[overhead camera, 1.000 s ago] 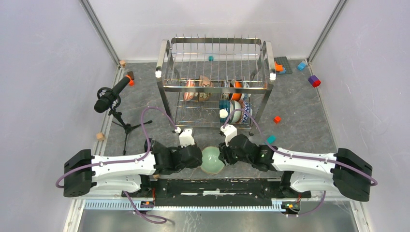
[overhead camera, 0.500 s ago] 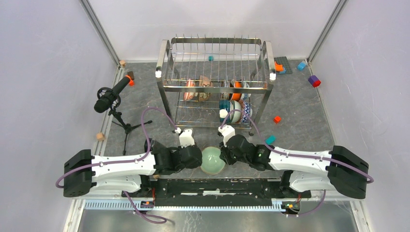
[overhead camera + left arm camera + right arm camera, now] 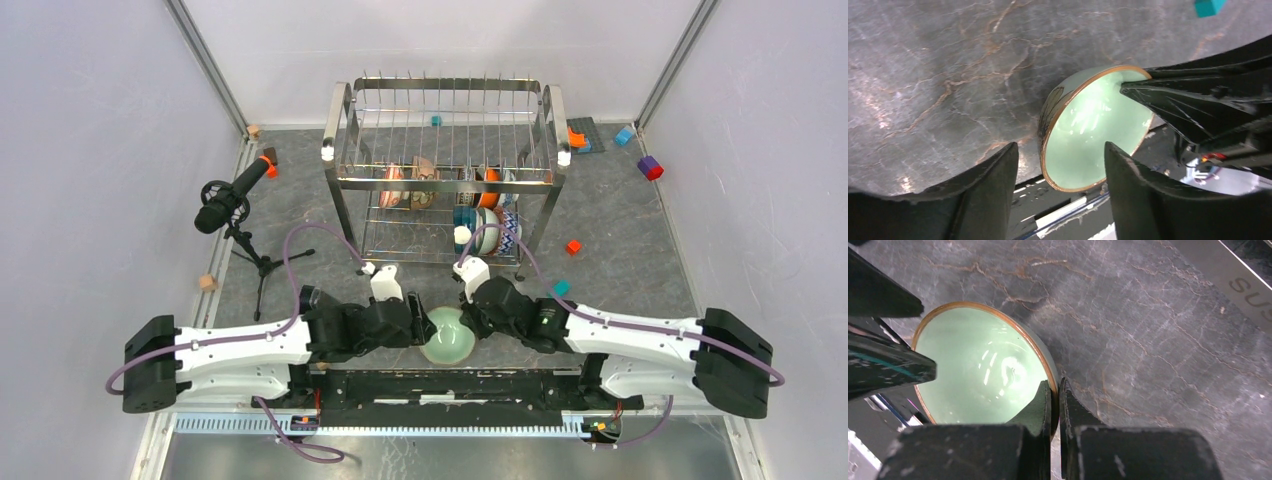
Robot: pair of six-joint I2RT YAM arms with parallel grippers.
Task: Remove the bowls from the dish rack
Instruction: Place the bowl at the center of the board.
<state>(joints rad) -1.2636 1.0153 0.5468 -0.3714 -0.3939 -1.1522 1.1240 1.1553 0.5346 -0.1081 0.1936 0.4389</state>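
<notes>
Currently | dish rack (image 3: 345,183) holds bowls (image 3: 487,235) | right pincer (image 3: 1055,388) clamps green bowl (image 3: 978,365)

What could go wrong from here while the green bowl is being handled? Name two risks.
1. The right tool pinches only the thin rim of the pale green bowl, so the glossy bowl could pivot or slip out.
2. The left tool is open, facing the bowl and close to the right tool. Closing it might knock the bowl, near the front edge of the table.

A microphone (image 3: 228,200) stood at nine o'clock on the grey surface (image 3: 640,250); a red block (image 3: 573,246) lay at three, a purple block (image 3: 650,167) at two.
</notes>
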